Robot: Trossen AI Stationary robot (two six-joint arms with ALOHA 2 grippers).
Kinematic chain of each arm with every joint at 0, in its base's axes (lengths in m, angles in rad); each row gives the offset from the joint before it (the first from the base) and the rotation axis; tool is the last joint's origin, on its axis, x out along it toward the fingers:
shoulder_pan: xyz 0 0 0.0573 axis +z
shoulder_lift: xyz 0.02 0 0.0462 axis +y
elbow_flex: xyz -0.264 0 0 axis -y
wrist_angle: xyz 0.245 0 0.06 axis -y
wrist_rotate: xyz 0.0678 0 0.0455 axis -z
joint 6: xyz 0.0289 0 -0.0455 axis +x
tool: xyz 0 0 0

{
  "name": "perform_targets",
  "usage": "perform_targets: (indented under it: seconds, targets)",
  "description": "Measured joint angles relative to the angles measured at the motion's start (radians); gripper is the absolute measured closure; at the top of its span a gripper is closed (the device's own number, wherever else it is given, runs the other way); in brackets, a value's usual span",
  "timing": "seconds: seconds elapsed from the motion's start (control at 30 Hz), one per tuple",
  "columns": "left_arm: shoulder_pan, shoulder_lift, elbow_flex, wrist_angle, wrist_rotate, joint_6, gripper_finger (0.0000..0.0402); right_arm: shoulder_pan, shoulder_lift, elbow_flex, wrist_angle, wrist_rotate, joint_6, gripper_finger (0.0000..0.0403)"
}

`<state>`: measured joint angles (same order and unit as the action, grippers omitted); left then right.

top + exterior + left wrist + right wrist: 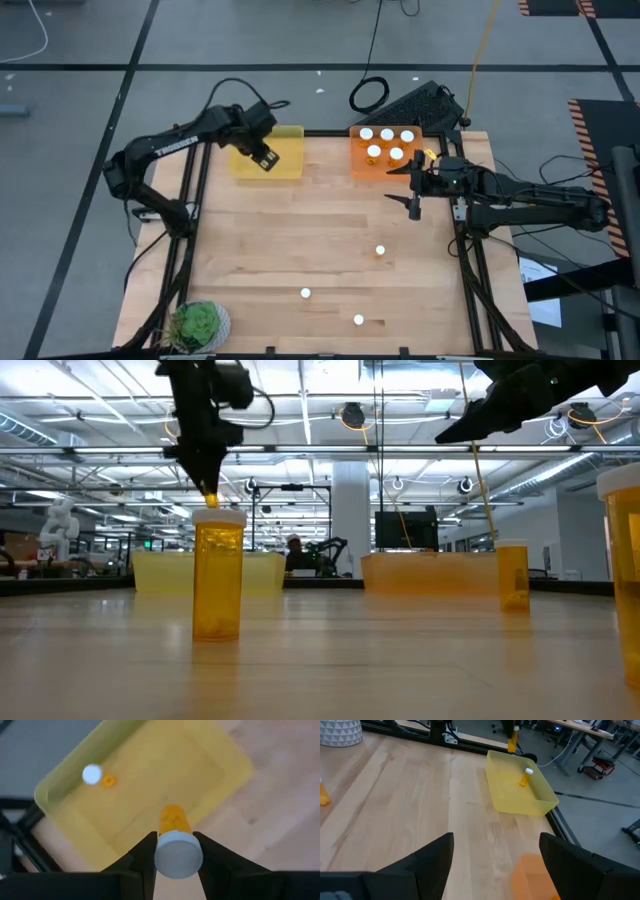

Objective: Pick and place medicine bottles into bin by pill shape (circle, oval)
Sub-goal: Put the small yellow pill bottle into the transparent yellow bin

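My left gripper [172, 851] is clamped just under the cap of a medicine bottle [174, 822], hanging over the yellow bin [220, 751] at the table's far edge; light, slick plastic, so that's my grip spot. Right gripper [495, 852] gapes empty

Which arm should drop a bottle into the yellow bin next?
Left. The left gripper is shut on a bottle above the yellow bin; the right gripper is open, near the orange bin.

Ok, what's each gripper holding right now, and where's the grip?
Left gripper clamps a medicine bottle just below its white cap, over the yellow bin. Right gripper: open, empty.
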<state>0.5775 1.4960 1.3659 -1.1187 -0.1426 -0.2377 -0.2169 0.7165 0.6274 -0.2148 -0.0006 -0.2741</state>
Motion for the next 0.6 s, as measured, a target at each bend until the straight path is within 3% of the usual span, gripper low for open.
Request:
perform_targets:
  seconds: [0.3,0.6]
  targets:
    - [0.076,0.193,-0.002,-0.010,-0.064,-0.280,0.0282,0.000,0.000,0.000,0.000,0.000,0.000,0.0115]
    - [0.091,0.317,-0.002,0.051,-0.084,-0.400,0.0282,0.000,0.000,0.000,0.000,-0.001,0.000,0.0115]
